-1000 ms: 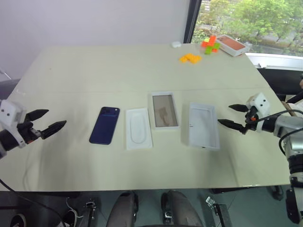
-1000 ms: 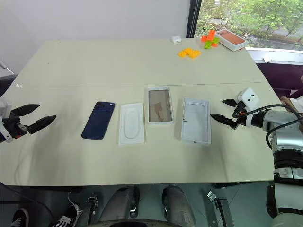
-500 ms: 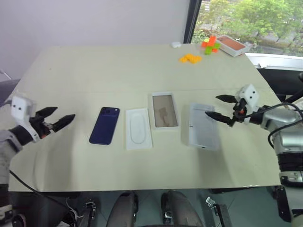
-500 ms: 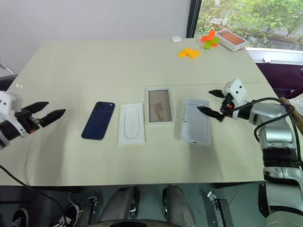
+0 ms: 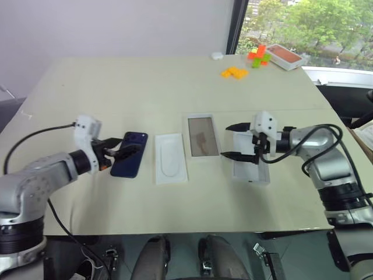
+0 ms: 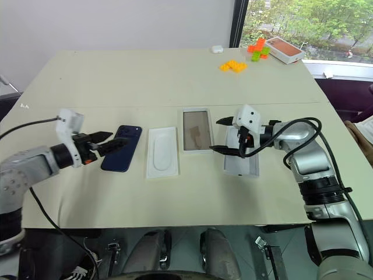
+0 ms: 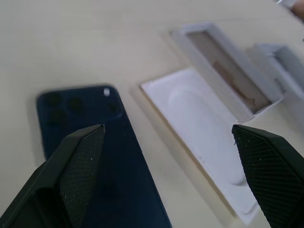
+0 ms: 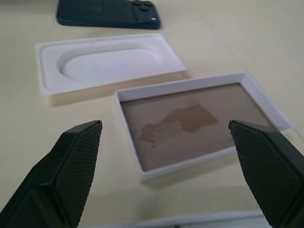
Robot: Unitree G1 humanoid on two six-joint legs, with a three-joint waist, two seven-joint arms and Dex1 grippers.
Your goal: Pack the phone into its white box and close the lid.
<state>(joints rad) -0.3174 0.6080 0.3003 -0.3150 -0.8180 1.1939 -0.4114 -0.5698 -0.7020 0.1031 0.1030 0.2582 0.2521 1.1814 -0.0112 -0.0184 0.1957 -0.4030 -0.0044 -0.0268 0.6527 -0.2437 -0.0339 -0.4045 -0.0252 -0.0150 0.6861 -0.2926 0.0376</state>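
Both arms have swung inward; the phone (image 5: 129,154) lies lengthwise, camera end away.

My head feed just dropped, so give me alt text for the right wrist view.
The right claw hangs open just short of the empty white box, whose brownish floor is bare. Beyond the box lies the white insert with its oval recess, and past that the dark blue phone, camera side up, all flat on the beige table.

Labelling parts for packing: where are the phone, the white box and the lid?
phone (image 5: 129,154), left eye view, middle of its back.
white box (image 5: 203,136), left eye view, brownish floor.
lid (image 6: 240,166), right eye view, near end.
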